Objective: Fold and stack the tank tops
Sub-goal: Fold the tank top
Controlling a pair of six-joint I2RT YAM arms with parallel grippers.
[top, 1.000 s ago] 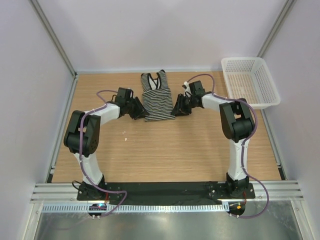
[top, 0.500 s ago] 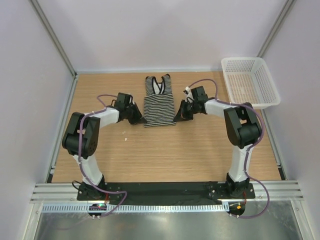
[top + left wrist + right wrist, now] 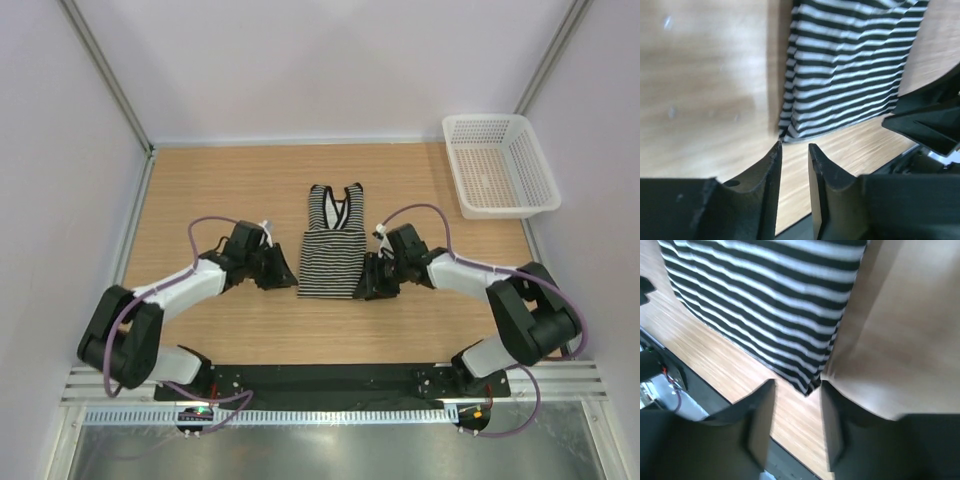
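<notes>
We find the striped tank top (image 3: 333, 255) spread flat on the wooden table (image 3: 220, 180), well apart from the white mesh basket (image 3: 545, 190), which sits off toward the far right corner. The top's strap end is the end closer to the basket and its hem is the end farther from it. The right gripper (image 3: 366, 284) sits low at the hem corner on the basket's side. In its wrist view we see its fingers (image 3: 760, 415) apart, with bare wood showing in the gap and the tip of the striped corner poking just between the fingertips, not pinched. The left gripper (image 3: 292, 279) sits at the other hem corner, the one farther from the basket. There we see its fingers (image 3: 771, 170) only narrowly parted, wood visible between them, and the fabric corner lies right at the fingertips. Nothing is clamped in either gripper, and the cloth shows only faint ripples.
</notes>
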